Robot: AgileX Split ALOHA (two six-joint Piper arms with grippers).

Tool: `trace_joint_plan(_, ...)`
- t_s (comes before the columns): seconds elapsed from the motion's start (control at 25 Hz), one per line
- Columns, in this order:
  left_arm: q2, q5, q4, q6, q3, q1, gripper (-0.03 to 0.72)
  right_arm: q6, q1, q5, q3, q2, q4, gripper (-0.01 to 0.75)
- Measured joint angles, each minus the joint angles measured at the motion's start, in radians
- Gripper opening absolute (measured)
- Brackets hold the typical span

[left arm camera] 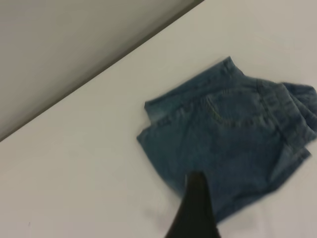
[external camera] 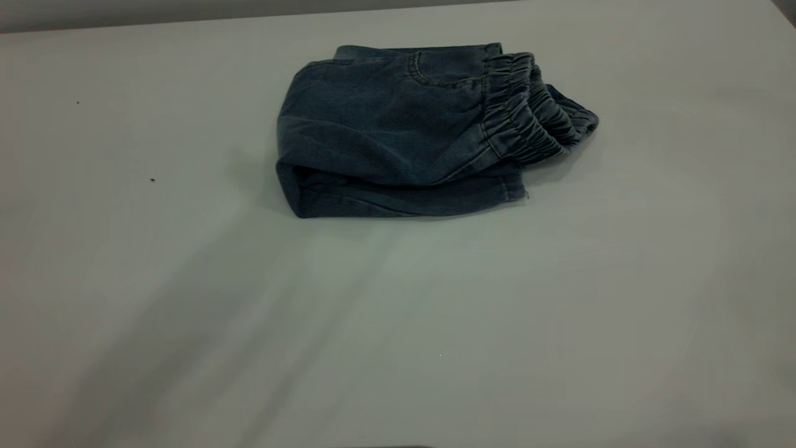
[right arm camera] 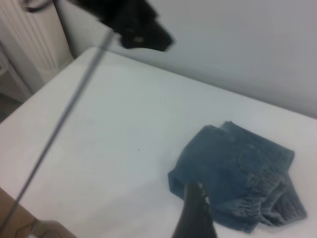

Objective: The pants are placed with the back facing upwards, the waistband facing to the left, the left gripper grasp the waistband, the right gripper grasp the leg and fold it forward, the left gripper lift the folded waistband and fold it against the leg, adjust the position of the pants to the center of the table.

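The pants (external camera: 398, 134) lie folded on the surface (external camera: 186, 311), slightly far of centre, waistband (external camera: 528, 118) at right. Left end effector (left arm camera: 195, 208) & right end effector (right arm camera: 195, 213): opening can't tell. Next, I judge: push the bundle gently nearer, w/o unfolding.

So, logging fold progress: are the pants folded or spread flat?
Folded. The pants lie as a compact layered bundle on the table, waistband stacked at one end.
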Motion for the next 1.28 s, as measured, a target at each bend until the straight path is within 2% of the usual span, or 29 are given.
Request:
trace_joint_plan(0.36, -0.513, 0.000, -0.007, 0.005, 0.400, 0.000, 0.549, 0.037, 0.000, 0.008, 0.158, -0.312, -0.005, 0.476)
trace_joint_plan(0.72, -0.948, 0.000, -0.059, 0.007, 0.772, 0.000, 0.549, 0.109, 0.000, 0.008, 0.419, -0.574, -0.113, 0.476)
trace_joint_plan(1.08, -1.256, 0.000, -0.061, 0.018, 1.094, 0.000, 0.549, 0.119, 0.000, 0.008, 0.684, -0.824, -0.299, 0.476)
trace_joint_plan(1.28, -1.363, 0.000, -0.063, 0.035, 1.226, 0.000, 0.549, 0.119, 0.000, -0.016, 0.827, -0.862, -0.365, 0.476)
